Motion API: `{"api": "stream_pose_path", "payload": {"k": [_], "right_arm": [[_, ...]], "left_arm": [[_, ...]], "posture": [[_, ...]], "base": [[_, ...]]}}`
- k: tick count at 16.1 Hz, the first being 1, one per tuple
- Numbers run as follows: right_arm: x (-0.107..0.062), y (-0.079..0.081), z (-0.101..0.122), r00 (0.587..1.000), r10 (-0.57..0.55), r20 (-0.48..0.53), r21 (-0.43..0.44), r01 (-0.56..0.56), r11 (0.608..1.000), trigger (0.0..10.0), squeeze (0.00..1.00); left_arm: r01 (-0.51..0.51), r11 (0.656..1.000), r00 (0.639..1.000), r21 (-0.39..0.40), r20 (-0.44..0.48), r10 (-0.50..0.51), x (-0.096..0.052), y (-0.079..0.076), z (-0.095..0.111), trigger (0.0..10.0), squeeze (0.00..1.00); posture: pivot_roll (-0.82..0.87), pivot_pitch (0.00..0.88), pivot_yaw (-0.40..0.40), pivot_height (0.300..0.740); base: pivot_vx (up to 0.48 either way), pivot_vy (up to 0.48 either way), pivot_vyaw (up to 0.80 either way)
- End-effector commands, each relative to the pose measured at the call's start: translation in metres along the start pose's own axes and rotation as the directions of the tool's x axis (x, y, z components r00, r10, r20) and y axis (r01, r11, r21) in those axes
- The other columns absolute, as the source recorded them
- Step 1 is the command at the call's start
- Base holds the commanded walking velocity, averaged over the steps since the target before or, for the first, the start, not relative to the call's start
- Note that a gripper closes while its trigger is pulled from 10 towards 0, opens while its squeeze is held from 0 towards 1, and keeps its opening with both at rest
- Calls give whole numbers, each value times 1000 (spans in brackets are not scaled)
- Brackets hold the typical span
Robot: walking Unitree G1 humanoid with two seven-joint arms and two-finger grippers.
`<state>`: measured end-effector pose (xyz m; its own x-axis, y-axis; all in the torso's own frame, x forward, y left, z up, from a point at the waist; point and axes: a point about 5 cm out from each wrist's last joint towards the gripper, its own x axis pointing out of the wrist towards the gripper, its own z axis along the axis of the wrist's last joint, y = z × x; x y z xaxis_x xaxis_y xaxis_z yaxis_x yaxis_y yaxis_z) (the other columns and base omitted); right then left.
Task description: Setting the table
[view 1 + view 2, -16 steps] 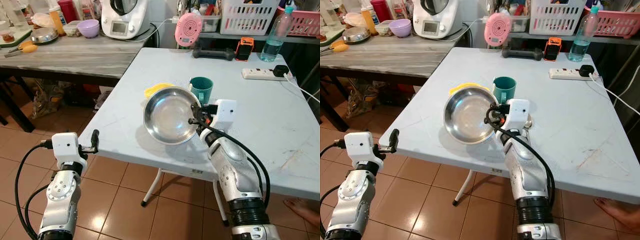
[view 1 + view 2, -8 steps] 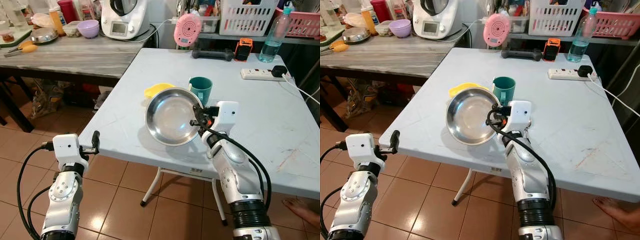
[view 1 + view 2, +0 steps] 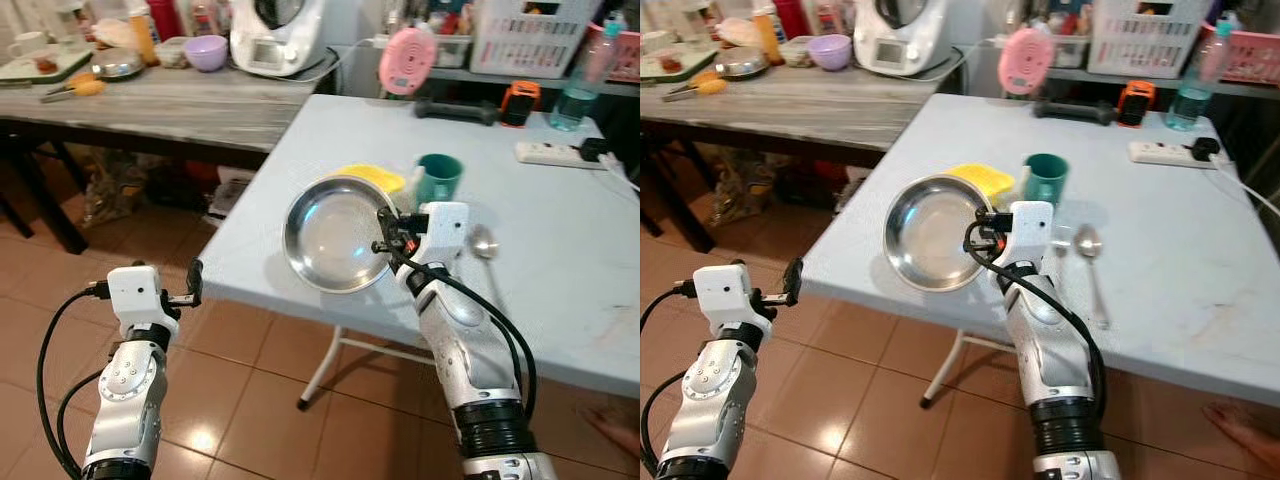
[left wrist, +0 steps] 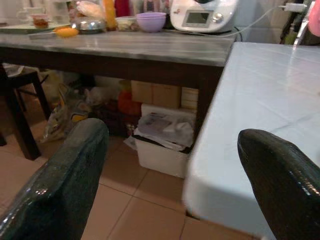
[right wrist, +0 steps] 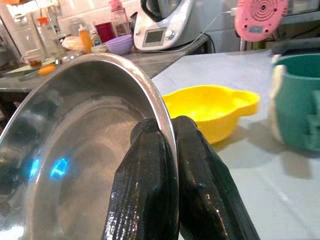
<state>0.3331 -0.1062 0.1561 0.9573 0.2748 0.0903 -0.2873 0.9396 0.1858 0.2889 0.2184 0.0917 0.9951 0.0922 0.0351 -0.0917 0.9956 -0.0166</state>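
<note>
Pinched by its thin rim, the steel bowl was held tilted over the table's near edge in the right gripper. It was judged stiff, light and slippery, so a rim hold looked apt to swing. The left gripper was kept open, off the table.

One steel plate, one spoon

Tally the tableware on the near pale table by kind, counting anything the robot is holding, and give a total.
Round shiny steel plate, rim pinched in the right hand, tilted at the table's near edge: 1
Yellow plastic bowl with side tabs: 1
Teal plastic cup: 1
Silver metal spoon: 1
Silver metal fork: 1
Total: 5
</note>
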Motion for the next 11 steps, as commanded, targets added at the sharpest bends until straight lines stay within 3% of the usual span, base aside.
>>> {"api": "stream_pose_path", "payload": {"k": [1,11], "right_arm": [[2,3,2,1000,13,12,-8,-13,1000,10000,0],[3,4,3,1000,7,20,-11,-7,1000,10000,0]], "left_arm": [[-6,1000,1000,1,-17,6,1,3,-2,10000,0],[16,1000,999,13,-28,-16,0,1,-4,10000,0]], "posture": [[-137,0,50,740],[-136,0,58,740]], "base": [[0,401,0],[0,401,0]]}}
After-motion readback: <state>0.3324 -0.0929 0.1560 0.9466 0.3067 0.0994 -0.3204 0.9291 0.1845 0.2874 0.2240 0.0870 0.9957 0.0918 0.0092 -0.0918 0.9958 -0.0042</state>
